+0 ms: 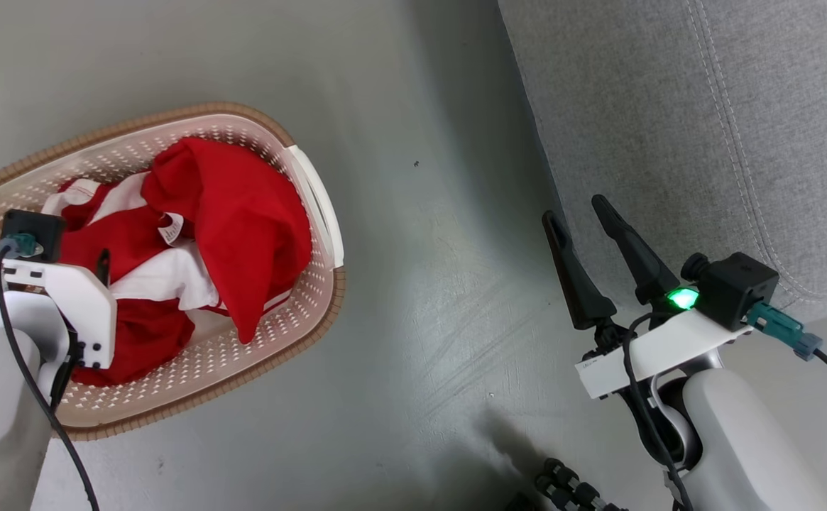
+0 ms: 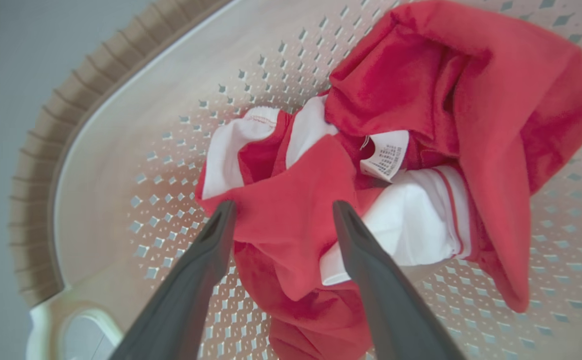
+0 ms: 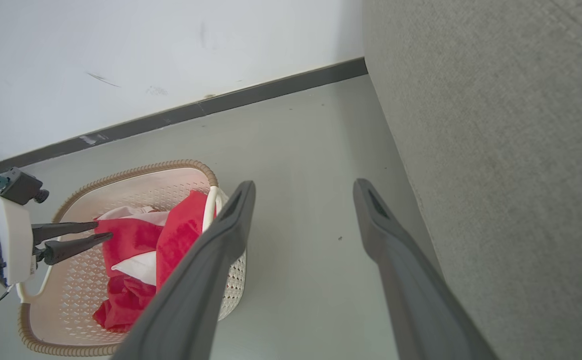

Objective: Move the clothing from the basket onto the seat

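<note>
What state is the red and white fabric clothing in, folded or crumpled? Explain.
Crumpled: the red and white fabric clothing lies bunched in overlapping folds inside the cream perforated plastic basket, care label exposed.

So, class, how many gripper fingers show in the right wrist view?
4: two of the right gripper rising from the bottom edge; two of the left gripper over the basket at left.

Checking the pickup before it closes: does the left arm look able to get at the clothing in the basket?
Probably yes. The left gripper hangs open over the basket, jaws either side of a red fold of the clothing, and nothing lies over the pile.
</note>
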{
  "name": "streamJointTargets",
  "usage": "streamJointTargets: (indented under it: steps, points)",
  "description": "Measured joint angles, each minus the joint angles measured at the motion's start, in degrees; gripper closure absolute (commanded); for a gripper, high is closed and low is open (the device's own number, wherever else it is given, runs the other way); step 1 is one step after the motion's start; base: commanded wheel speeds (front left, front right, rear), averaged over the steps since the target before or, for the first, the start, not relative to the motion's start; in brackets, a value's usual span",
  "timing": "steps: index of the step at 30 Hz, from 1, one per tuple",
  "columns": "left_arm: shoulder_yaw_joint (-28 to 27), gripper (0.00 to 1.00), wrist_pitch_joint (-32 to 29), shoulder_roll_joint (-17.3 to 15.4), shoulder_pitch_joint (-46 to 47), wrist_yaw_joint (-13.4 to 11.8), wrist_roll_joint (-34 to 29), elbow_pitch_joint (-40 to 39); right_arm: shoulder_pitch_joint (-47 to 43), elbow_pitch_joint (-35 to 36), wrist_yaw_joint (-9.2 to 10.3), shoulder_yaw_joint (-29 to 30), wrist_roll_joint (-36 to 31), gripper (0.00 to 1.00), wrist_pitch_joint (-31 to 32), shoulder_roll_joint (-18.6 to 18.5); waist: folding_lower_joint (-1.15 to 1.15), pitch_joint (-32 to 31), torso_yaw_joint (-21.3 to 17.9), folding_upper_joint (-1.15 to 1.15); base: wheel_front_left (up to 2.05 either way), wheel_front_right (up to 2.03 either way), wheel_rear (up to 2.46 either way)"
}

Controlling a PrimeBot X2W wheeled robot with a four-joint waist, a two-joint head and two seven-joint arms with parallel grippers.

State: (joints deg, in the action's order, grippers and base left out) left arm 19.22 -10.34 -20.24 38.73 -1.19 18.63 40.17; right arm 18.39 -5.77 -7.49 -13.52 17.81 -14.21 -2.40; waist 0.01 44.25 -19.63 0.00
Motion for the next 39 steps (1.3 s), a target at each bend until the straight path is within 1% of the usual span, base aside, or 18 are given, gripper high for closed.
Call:
streamJointTargets:
  steps: [8,16,21,22,24,25,26,27,28,29,31,32,33,34,39]
  points:
    - [-0.8,0.00,-0.3,-1.1,1.8,-0.2,0.5,0.5,1.0,0.8,0.00,-0.8,1.0,0.00,0.0,0.0,0.00,2.4,-1.1,0.00,0.00,0.00,0.00]
    - [-1.0,0.00,-0.7,-1.2,2.6,-0.2,0.5,0.7,2.1,1.2,0.00,-1.3,2.0,0.00,0.0,0.0,0.00,4.8,-2.1,0.00,0.00,0.00,0.00]
    - [-1.0,0.00,-0.7,-2.1,4.2,0.1,0.5,0.6,2.3,1.4,0.00,-1.5,2.5,0.00,0.0,0.0,0.00,5.9,-2.6,0.00,0.00,0.00,0.00]
    - [-1.0,0.13,-0.7,-2.1,4.5,0.1,0.5,0.6,2.5,1.5,0.00,-1.5,2.6,0.00,0.0,0.0,0.00,6.2,-2.7,0.00,0.00,0.00,0.00]
    - [-1.1,0.29,-0.6,-2.2,4.9,0.3,0.5,0.5,3.0,1.6,0.00,-1.5,2.9,0.00,0.0,0.0,0.00,6.6,-2.9,0.00,0.00,0.00,0.00]
    - [-1.0,0.41,-0.6,-2.1,4.9,0.4,0.5,0.6,3.2,1.6,0.00,-1.5,2.9,0.00,0.0,0.0,0.00,6.8,-3.0,0.00,0.00,0.00,0.00]
    - [-1.0,0.50,-0.7,-1.9,4.9,0.6,0.6,0.8,3.3,1.7,0.00,-1.5,2.9,0.00,0.0,0.0,0.00,7.0,-3.0,0.00,0.00,0.00,0.00]
    - [-1.0,0.52,-0.7,-1.9,4.9,0.9,0.8,1.0,3.3,1.7,0.00,-1.6,2.9,0.00,0.0,0.0,0.00,7.2,-3.1,0.00,0.00,0.00,0.00]
    - [-1.0,0.57,-0.7,-1.9,4.9,0.9,0.9,1.0,3.3,1.6,0.00,-1.6,2.9,0.00,0.0,0.0,0.00,7.4,-3.2,0.00,0.00,0.00,0.00]
    - [-0.9,0.68,-0.7,-1.9,4.9,0.9,1.0,1.0,3.3,1.6,0.00,-1.6,2.9,0.00,0.0,0.0,0.00,7.5,-3.2,0.00,0.00,0.00,0.00]
    - [-0.9,0.75,-0.7,-1.8,4.9,1.4,1.0,1.0,3.3,1.6,0.00,-1.6,3.0,0.00,0.0,0.0,0.00,7.8,-3.3,0.00,0.00,0.00,0.00]
    - [-0.7,0.83,-0.7,-1.8,4.9,1.5,1.0,1.0,3.3,1.6,0.00,-1.5,3.3,0.00,0.0,0.0,0.00,8.0,-3.3,0.00,0.00,0.00,0.00]
    - [-0.6,0.88,-0.7,-1.7,4.9,1.7,1.0,1.0,3.4,1.6,0.00,-1.4,3.6,0.00,0.0,0.0,0.00,8.0,-3.3,0.00,0.00,0.00,0.00]
    - [-0.5,1.00,-0.7,-1.6,4.9,2.0,1.0,1.0,3.5,1.5,0.00,-1.4,3.8,0.00,0.0,0.0,0.00,8.0,-3.3,0.00,0.00,0.00,0.00]
    - [-0.1,1.00,-0.3,-1.4,4.9,2.4,1.0,0.9,4.9,1.5,0.00,-1.1,4.3,0.00,0.0,0.0,0.00,7.9,-3.4,0.00,0.00,0.00,0.00]
